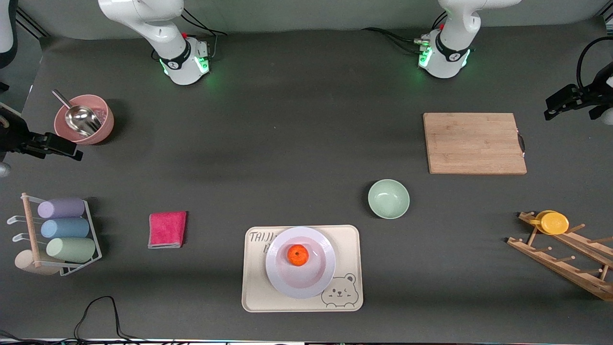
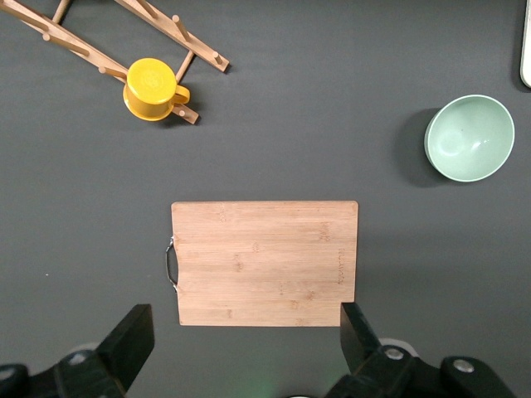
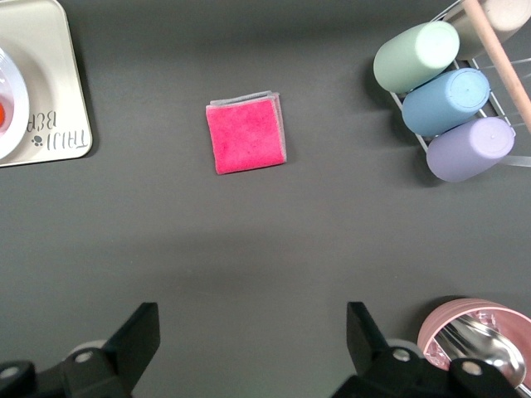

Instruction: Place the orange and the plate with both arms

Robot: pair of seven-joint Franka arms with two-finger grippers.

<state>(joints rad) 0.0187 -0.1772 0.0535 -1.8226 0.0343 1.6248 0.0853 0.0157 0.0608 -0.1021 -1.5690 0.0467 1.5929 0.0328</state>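
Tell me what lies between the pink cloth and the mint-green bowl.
In the front view, the cream bear tray carrying the plate and orange lies between cloth and bowl.

Evenly lit, sharp views — soft shadows, no glare.

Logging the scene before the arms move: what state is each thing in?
Small bright-orange fruit: resting in the plate.
Round pale lavender plate: on the cream bear tray.
Mint-green bowl: upright, empty.
Yellow cup: hung on the wooden rack.
Left gripper: open, above the wooden board.
Right gripper: open, holding nothing.
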